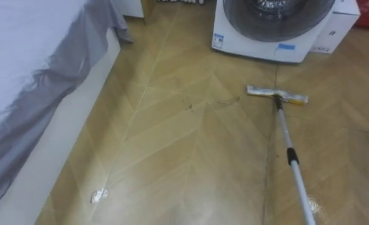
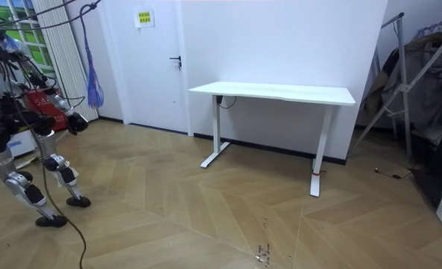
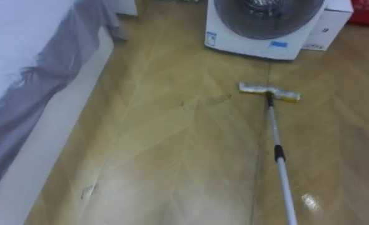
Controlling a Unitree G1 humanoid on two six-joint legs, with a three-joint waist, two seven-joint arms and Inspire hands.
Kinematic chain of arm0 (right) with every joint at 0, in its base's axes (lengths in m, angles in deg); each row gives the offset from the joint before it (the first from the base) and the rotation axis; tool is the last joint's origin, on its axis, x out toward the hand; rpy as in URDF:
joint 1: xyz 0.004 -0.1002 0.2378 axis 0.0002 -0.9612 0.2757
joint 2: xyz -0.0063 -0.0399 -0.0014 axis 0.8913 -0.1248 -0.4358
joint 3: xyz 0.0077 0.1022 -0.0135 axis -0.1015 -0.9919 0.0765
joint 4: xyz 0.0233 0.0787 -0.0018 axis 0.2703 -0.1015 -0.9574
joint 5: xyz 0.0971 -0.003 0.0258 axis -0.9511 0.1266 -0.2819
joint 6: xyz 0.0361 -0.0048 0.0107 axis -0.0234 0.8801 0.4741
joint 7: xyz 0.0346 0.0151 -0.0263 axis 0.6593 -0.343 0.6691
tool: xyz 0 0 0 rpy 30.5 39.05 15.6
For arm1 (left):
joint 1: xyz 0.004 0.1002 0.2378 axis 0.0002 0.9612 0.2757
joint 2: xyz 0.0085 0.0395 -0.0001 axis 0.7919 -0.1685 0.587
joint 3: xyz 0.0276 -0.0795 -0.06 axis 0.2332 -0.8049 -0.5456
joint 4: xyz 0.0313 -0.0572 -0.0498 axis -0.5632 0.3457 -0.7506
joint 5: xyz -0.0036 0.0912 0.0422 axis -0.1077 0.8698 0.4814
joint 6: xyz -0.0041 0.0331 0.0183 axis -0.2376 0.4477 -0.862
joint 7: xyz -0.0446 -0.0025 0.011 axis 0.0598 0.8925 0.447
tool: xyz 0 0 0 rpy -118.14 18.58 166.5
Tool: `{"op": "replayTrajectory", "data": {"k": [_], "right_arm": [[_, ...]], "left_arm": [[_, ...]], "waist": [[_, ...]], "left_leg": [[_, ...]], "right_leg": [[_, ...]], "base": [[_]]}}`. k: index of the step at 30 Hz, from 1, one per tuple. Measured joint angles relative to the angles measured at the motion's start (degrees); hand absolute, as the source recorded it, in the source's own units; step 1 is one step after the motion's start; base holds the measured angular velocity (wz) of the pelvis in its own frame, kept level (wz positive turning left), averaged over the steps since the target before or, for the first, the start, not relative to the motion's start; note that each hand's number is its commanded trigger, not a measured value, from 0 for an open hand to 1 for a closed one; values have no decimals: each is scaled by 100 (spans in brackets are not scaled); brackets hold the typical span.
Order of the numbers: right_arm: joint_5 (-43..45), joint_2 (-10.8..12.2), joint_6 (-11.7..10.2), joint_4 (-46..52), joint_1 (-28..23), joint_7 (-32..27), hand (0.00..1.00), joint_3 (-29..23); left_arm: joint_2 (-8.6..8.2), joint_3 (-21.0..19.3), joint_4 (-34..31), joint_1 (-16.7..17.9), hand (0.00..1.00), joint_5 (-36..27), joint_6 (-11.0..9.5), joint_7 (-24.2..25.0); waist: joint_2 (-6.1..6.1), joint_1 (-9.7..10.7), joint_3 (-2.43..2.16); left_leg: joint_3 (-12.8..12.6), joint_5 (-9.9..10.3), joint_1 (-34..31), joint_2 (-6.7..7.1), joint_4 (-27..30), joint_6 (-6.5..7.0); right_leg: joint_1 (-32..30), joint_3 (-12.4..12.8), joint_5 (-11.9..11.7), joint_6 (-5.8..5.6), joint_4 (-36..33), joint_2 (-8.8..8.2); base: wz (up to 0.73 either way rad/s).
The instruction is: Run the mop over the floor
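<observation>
Right now the mop (image 1: 288, 150) lies out ahead of the robot, its flat head (image 1: 277, 95) down on the wooden floor (image 1: 190, 162) just in front of the white washing machine (image 1: 265, 44), close to it but not touching. The pole slants back from the head towards the lower right of the eye views and runs out of sight there. From across the room I can see the robot at the room view's left edge, well away from the white desk (image 2: 273, 92), with its hands (image 2: 76, 122) held out before its body. They are too small and dark from here for me to say whether they are clasped round the pole or loose, or which is left and which is right. To me this looks like the middle of a mopping stroke, with the head at the far end of its reach. Plenty of floor is left: a few faint dark marks (image 1: 189, 105) sit left of the mop head, and a small pale scrap (image 1: 98, 195) lies nearer, beside the bed (image 1: 22, 56) with its grey sheet (image 1: 59, 81). The next move probably calls for drawing the head back flat, then sweeping left over those marks while keeping clear of the machine's base and the hanging sheet.
</observation>
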State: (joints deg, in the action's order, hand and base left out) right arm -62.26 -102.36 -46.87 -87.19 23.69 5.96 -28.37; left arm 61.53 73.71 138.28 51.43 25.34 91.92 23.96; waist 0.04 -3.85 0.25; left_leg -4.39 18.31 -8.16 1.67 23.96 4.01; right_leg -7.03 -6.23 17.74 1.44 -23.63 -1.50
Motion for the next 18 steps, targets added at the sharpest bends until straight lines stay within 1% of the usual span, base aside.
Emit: {"op": "replayTrajectory", "data": {"k": [1,2,3,4,5,7,9,11,12,13,16,18], "right_arm": [[103,48,43,2,-8,33,100,-14],[118,60,57,3,-15,56,100,-17],[169,80,107,6,-22,84,100,-41],[266,103,173,69,-24,121,100,-95],[337,121,196,119,-40,146,100,-159],[380,196,219,193,-146,252,100,-181],[381,218,228,206,-180,341,100,-185],[387,218,267,265,-202,376,100,-205],[387,224,273,331,-227,402,100,-214],[389,235,273,356,-228,435,100,-248],[523,316,273,413,-242,439,100,-466],[524,375,272,430,-234,439,100,-505]], "left_arm": [[-2,-70,1,56,0,3,40,-27],[-11,-91,5,62,0,6,64,-49],[-27,-101,15,49,0,72,86,-55],[-32,-110,17,38,0,194,89,-54],[-38,-147,23,42,0,258,88,-53],[-55,-282,59,62,0,399,157,-47],[-98,-290,74,62,0,404,202,-28],[-168,-295,74,66,0,406,206,30],[-209,-334,76,64,0,422,206,75],[-258,-435,100,60,0,465,206,83],[-282,-595,225,37,0,509,206,179],[-283,-641,250,-4,0,505,205,203]], "waist": [[-47,34,-24],[-62,49,-27],[-107,70,-38],[-158,80,-35],[-184,79,-29],[-259,75,-5],[-293,69,-4],[-287,61,-5],[-286,59,-6],[-283,59,-5],[-275,75,3],[-260,75,12]], "left_leg": [[3,-33,194,-3,-151,-34],[10,-40,276,-5,-200,-44],[26,-58,399,-4,-257,-72],[36,-76,496,3,-325,-98],[41,-96,567,4,-378,-107],[38,-122,901,0,-541,-124],[39,-121,1035,-8,-576,-125],[40,-121,1097,-17,-613,-126],[37,-121,1115,-47,-625,-126],[29,-121,1125,-49,-629,-126],[2,-121,1164,-58,-632,-126],[1,-120,1209,-62,-634,-127]], "right_leg": [[180,-13,-12,20,131,14],[261,-18,-15,25,180,26],[380,-15,-23,40,272,44],[472,-15,-33,57,344,61],[554,-18,-41,71,418,70],[885,7,-66,98,623,107],[1044,26,-78,105,723,127],[1108,49,-97,101,780,136],[1115,60,-100,97,782,137],[1118,70,-104,95,782,138],[1154,99,-111,94,784,148],[1206,115,-111,94,795,154]], "base": [[0],[0],[0],[0],[0],[-6],[-6],[-7],[-6],[-5],[-4],[0]]}}
